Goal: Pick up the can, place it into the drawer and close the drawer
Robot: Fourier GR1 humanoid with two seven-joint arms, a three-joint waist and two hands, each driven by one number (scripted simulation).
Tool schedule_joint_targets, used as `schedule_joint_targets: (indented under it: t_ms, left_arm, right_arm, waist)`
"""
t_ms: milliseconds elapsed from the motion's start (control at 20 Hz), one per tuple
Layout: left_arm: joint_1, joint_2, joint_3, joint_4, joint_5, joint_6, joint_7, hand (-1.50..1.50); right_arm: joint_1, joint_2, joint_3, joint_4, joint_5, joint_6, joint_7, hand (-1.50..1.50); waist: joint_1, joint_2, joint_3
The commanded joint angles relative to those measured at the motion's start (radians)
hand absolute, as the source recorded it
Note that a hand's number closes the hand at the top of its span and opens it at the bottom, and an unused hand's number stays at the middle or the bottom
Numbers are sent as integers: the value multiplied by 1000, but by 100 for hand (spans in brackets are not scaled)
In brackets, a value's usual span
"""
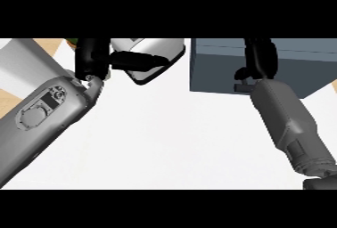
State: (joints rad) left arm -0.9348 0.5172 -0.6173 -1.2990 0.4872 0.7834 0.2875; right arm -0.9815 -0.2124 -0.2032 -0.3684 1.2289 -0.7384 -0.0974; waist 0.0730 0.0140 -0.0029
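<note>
Two grey forearms rise from the lower edge over a white tabletop [171, 133], the left one crossing from the lower left corner, the right one from the lower right. Farther up, the left hand [99, 60] is in front of a white, silver-sided appliance [148, 55], its black thumb before the appliance's side and its fingers curled at the left. The appliance stands on the tabletop near the upper edge of the view, just left of the drawer [217, 67] and not inside it. On the right, the right hand [260, 58] reaches over the dark blue-grey drawer, a box-shaped container whose front edge and side face show; whether its fingers are curled or straight cannot be told. The drawer's inside is not visible from here, so its contents cannot be told. A strip of light wood [49, 44] shows at far upper left.
</note>
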Motion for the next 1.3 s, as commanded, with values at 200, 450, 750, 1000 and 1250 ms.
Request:
schedule_joint_targets:
  t_ms: [200,450,750,1000,1250]
  left_arm:
    - [63,20,7,-81,-16,-10,13,-150]
    - [110,5,7,-77,-46,8,-33,-150]
    - [147,13,16,-113,-43,5,-37,-150]
    - [168,40,33,-112,-44,-12,-40,-150]
    - [214,21,40,-123,-37,-24,-64,-150]
  right_arm:
    - [-133,-18,-44,106,-23,10,-14,-150]
    - [-179,5,-62,127,-41,35,-30,-150]
    - [-156,45,-202,81,-219,53,-211,-150]
    - [-170,67,-303,64,-339,114,-310,-150]
    - [-217,121,-397,42,-456,185,-357,-150]
  waist:
    - [25,16,6]
    - [23,19,5]
    - [21,14,9]
    - [17,12,9]
    - [-8,3,6]
